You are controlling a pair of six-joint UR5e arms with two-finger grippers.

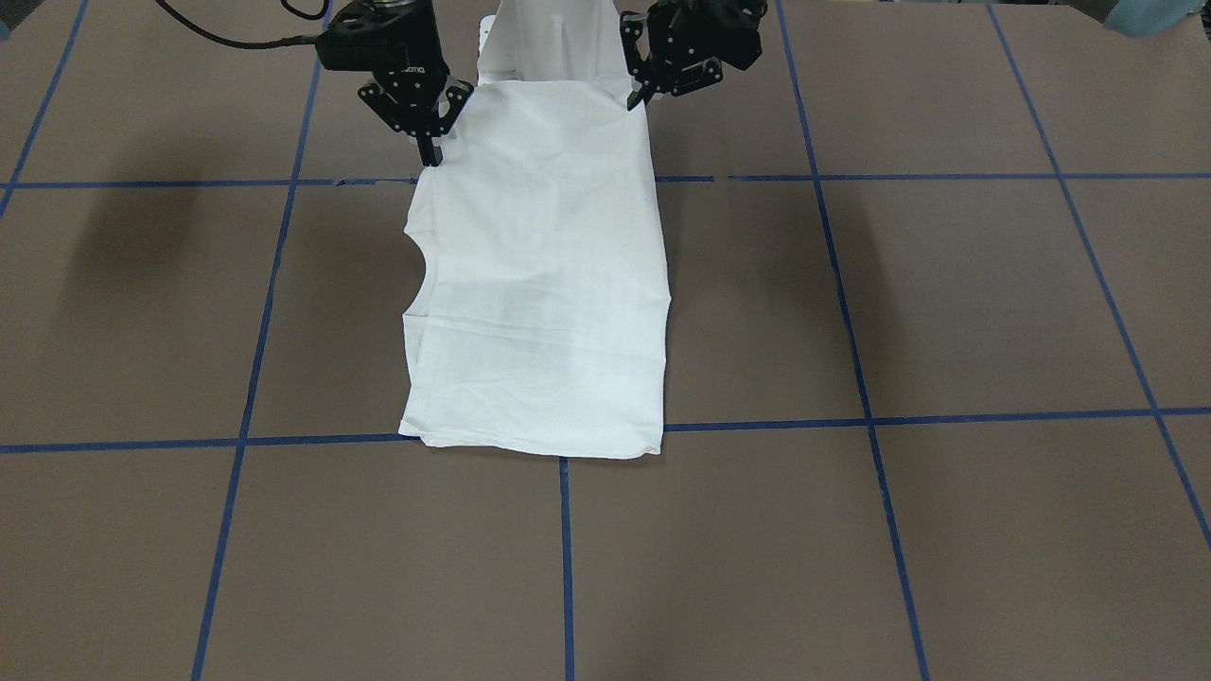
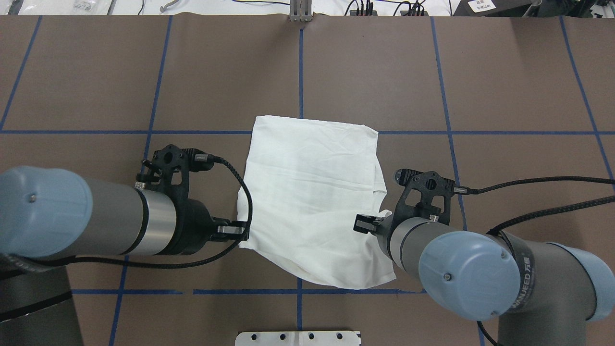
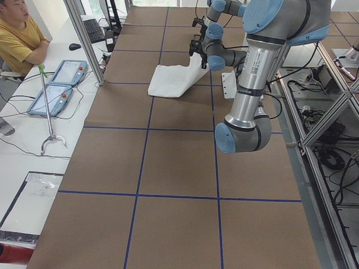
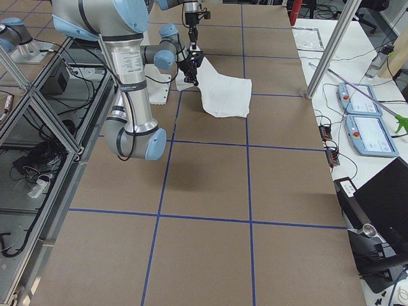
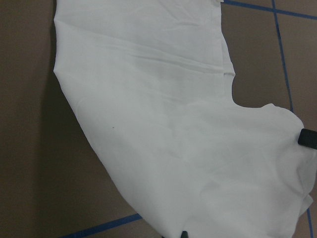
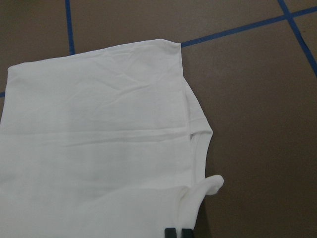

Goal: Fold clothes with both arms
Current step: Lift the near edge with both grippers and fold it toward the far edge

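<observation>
The white shirt (image 1: 539,284) lies folded in a long rectangle on the brown table, plain side up; no printed text shows. Its robot-side edge is lifted off the table (image 2: 312,192). My left gripper (image 1: 636,95) is shut on one corner of that edge, at the shirt's left in the overhead view (image 2: 239,230). My right gripper (image 1: 430,144) is shut on the other corner, near the collar notch (image 2: 367,223). In the right wrist view the shut fingertips (image 6: 177,233) pinch the cloth (image 6: 99,139). The left wrist view shows the cloth (image 5: 163,124) hanging from its grip.
The white pedestal base (image 2: 298,338) stands at the table's robot-side edge, just behind the lifted cloth. Blue tape lines (image 1: 566,567) grid the table. An operator (image 3: 17,33) and teach pendants (image 3: 67,70) are at a side desk beyond the far edge.
</observation>
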